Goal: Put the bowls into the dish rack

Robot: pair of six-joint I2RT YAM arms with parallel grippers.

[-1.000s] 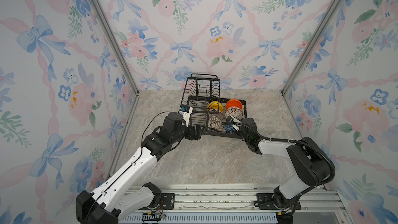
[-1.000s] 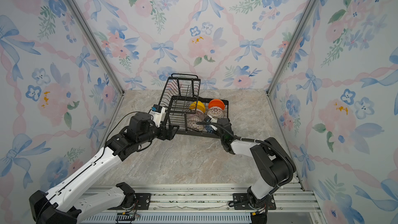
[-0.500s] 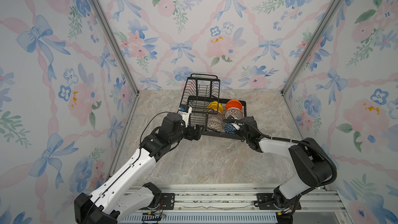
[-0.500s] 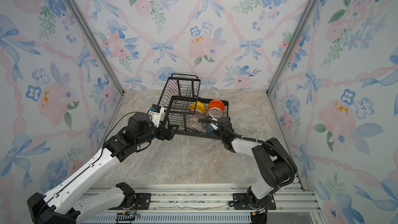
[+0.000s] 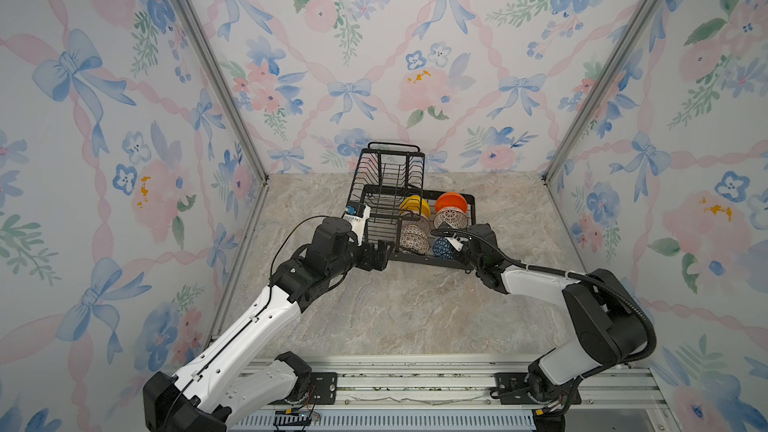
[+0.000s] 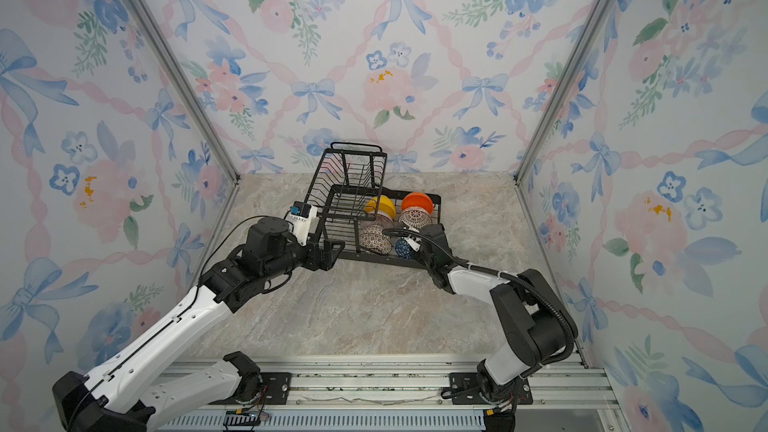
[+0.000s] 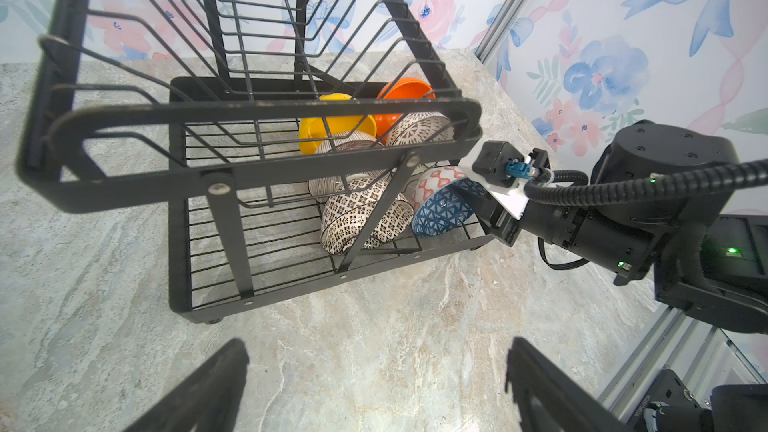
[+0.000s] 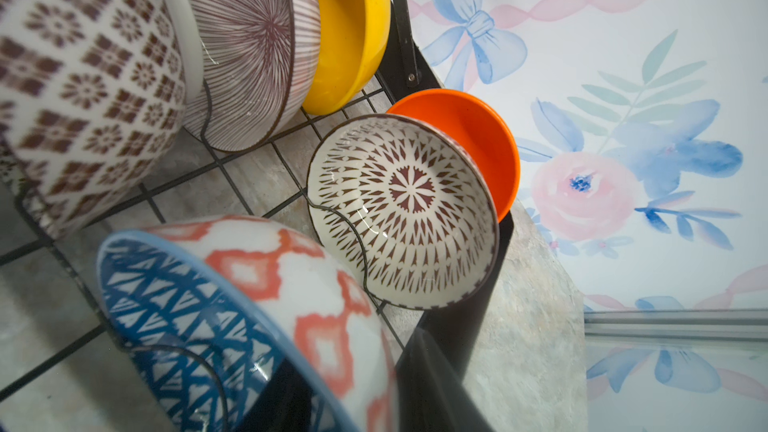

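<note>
- In both top views, the dish rack [image 5: 415, 259] stands on the far half of the tabletop [image 5: 395, 317]. All six bowls stand on edge in the right part of its lower tray.
- In a top view, you see two rows. From near to far, the left row holds the mosaic bowl [image 5: 413, 239], the striped bowl [image 5: 415, 224] and the yellow bowl [image 5: 413, 204]. The right row holds the blue bowl [image 5: 442, 248], the lattice bowl [image 5: 450, 218] and the orange bowl [image 5: 454, 201].
- The left gripper [image 5: 380, 257] is just beside the rack's near left corner. The right gripper [image 5: 457, 248] is at the near right corner, against the blue bowl.
- In the left wrist view, the left gripper's fingers [image 7: 216, 384] are spread wide over the tabletop and hold nothing. The right gripper [image 7: 478, 201] meets the rim of the tilted blue bowl [image 7: 440, 209]. You cannot tell whether it is clamped on the rim or loose.
- In the right wrist view, the blue bowl [image 8: 249, 317] fills the foreground, blurred. Beyond it the lattice bowl [image 8: 407, 209] shows its inside, with the orange bowl [image 8: 478, 139] right behind it.
</note>
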